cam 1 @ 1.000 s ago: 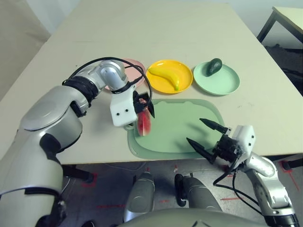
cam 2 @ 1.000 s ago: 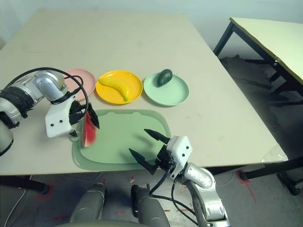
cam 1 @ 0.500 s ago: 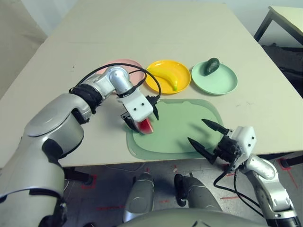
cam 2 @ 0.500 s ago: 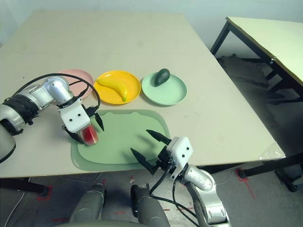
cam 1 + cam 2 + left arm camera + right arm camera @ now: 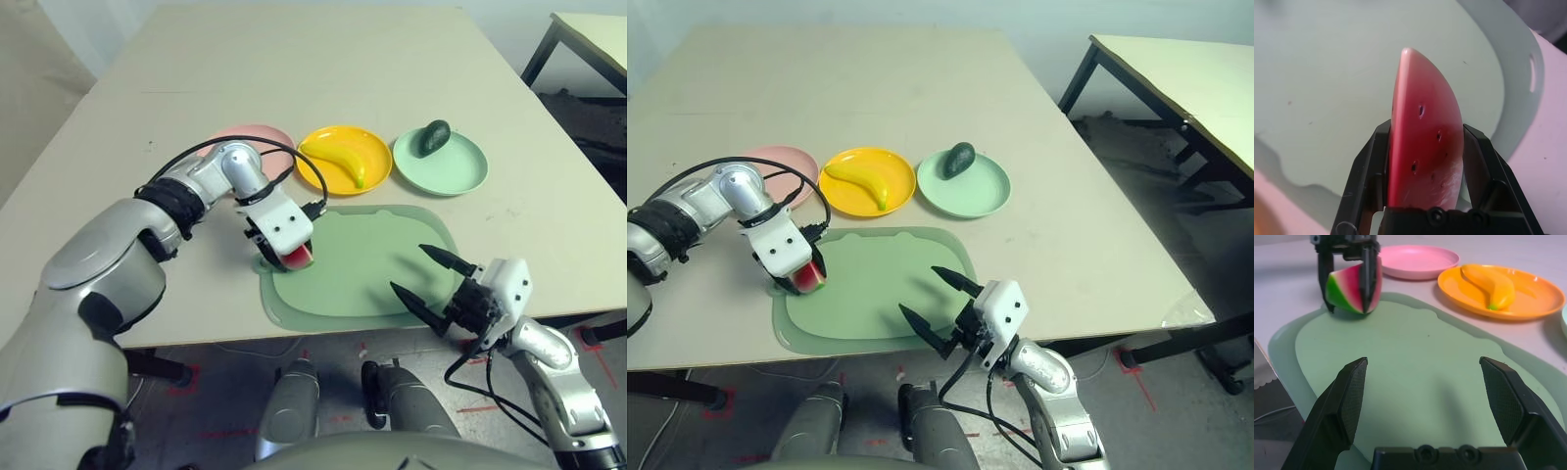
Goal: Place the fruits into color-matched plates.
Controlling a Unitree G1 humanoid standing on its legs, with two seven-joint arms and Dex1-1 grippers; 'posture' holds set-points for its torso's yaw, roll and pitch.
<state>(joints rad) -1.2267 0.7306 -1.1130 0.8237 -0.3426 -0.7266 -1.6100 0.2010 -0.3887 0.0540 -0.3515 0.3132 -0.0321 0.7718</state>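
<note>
We see the red toy watermelon wedge with green rind (image 5: 1352, 289) clamped between our left gripper (image 5: 1349, 276) fingers at the left edge of the pale green rounded cutting board (image 5: 372, 264), its tip pointing away from the wrist. Left forearm angles steeply down. Our right gripper (image 5: 431, 279), fingers spread apart, hovers level over the board's near-right corner.

Both forearms were glossy silver shells. A black ribbed band ringed the left forearm at mid-left of the head view, and black cables looped from it to a white block with small dark screw holes. The left gripper (image 5: 1422, 161) carried two black fingers (image 5: 1364, 176) on a black base bearing hex screws. The right gripper (image 5: 425, 277) had a similar white housing, pointed black fingers (image 5: 1349, 401) with textured pads, and thin black cables.
</note>
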